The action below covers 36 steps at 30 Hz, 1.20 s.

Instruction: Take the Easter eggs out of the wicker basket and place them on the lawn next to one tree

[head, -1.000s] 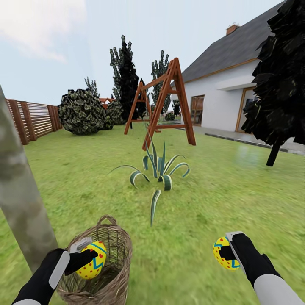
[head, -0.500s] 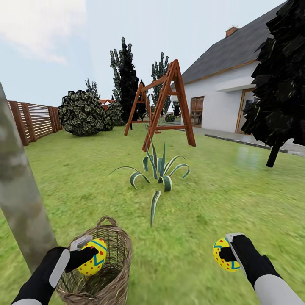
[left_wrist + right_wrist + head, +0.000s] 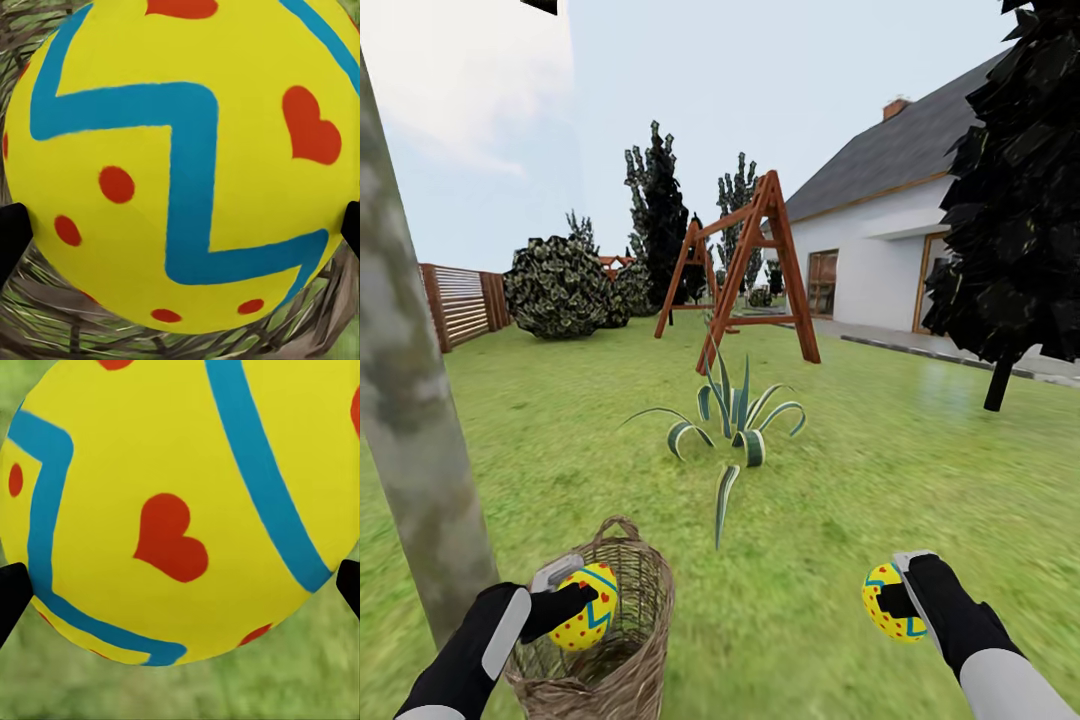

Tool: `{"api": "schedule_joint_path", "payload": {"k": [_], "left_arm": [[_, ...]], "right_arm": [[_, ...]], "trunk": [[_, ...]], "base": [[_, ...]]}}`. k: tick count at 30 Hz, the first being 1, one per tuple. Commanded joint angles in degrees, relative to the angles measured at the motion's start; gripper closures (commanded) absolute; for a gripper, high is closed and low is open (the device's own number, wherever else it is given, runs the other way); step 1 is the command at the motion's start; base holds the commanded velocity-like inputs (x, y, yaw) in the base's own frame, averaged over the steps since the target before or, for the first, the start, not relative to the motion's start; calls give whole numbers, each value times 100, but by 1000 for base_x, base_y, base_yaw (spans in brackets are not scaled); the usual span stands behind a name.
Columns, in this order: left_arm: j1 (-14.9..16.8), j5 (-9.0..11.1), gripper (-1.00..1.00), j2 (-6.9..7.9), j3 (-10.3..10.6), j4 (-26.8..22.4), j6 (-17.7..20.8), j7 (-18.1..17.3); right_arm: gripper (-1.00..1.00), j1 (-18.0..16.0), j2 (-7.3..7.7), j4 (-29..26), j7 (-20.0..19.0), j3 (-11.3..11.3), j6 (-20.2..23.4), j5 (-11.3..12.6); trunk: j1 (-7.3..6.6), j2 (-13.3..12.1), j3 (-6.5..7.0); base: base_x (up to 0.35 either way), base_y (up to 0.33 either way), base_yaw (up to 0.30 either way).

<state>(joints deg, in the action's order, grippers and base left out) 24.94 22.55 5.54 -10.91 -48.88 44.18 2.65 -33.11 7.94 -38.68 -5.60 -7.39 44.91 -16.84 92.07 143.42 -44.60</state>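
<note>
My left gripper point(image 3: 572, 598) clamps egg point(image 3: 586, 620) above wicker basket point(image 3: 622, 668); right gripper point(image 3: 905, 590) clamps second egg point(image 3: 888, 602) over lawn point(image 3: 810, 480). None placed by tree point(image 3: 415, 440); third egg unseen.

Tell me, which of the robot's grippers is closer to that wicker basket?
Left. The left gripper holds an egg right over the wicker basket; the right gripper holds another egg over open grass, well off to the side.

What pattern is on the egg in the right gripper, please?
Yellow egg with red hearts and blue zigzag bands, clearest in the right wrist view.
</note>
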Motion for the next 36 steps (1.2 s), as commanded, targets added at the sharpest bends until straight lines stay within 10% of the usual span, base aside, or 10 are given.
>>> {"api": "schedule_joint_path", "payload": {"k": [1,15,29,36], "left_arm": [[3,39,100,-1,-7,-7,29,17],[3,39,100,-8,-7,-8,29,17],[3,36,100,8,0,-10,58,14],[3,33,100,387,-41,-601,825,8]], "right_arm": [[100,-2,-3,-8,-56,-17,22,-54],[100,-2,-10,-6,-64,-17,19,-48],[100,-2,-3,185,-21,-17,16,-65],[100,-2,-3,187,-20,-17,1,-65]], "trunk": [[-4,1,16],[-40,-18,326],[-347,-579,580],[-501,-860,705]], "base": [[0,0,0],[-144,33,0],[-82,17,182],[0,0,256]]}}
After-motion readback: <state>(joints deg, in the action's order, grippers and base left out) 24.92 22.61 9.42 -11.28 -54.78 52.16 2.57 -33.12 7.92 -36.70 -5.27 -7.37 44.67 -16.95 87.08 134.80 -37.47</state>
